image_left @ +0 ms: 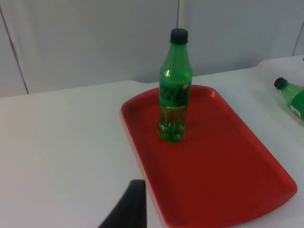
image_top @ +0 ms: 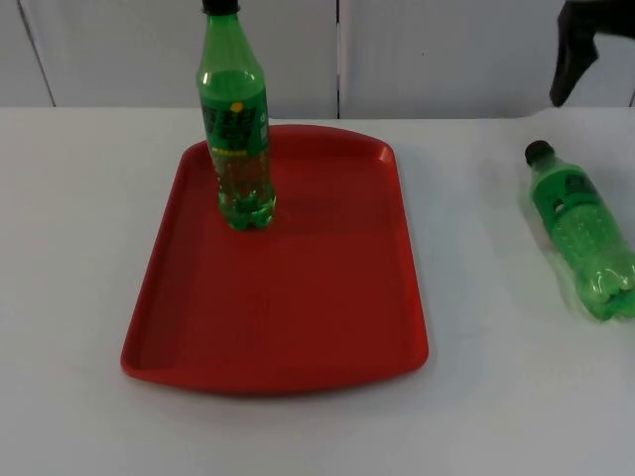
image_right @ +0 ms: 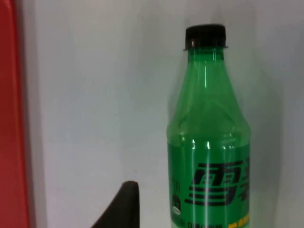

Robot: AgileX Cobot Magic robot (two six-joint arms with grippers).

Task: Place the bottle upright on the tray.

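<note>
A green bottle with a black cap lies on its side on the surface near the right edge, well apart from the red tray, cap toward the far wall and base toward the near edge. A second green bottle already stands upright on the tray near its far left corner, so the lying one is, as I judge it, the piece left to place. The right end effector hangs above the far right corner of the surface, beyond the lying bottle's cap and clear of it; its fingers are released, and it grasps nothing. In the right wrist view the bottle's neck and label run close beside a black fingertip, with the tray's rim off to one side. The round body can roll toward the right edge of the surface if the fingers touch one side first. A grip near the cap would leave the base heavy, and the bottle could swing or slip when turned upright. Set down tilted or released early, it may topple on the tray. A path over the far left corner could knock over the standing bottle. The left end effector waits off the near left side of the tray, its fingers released.
</note>
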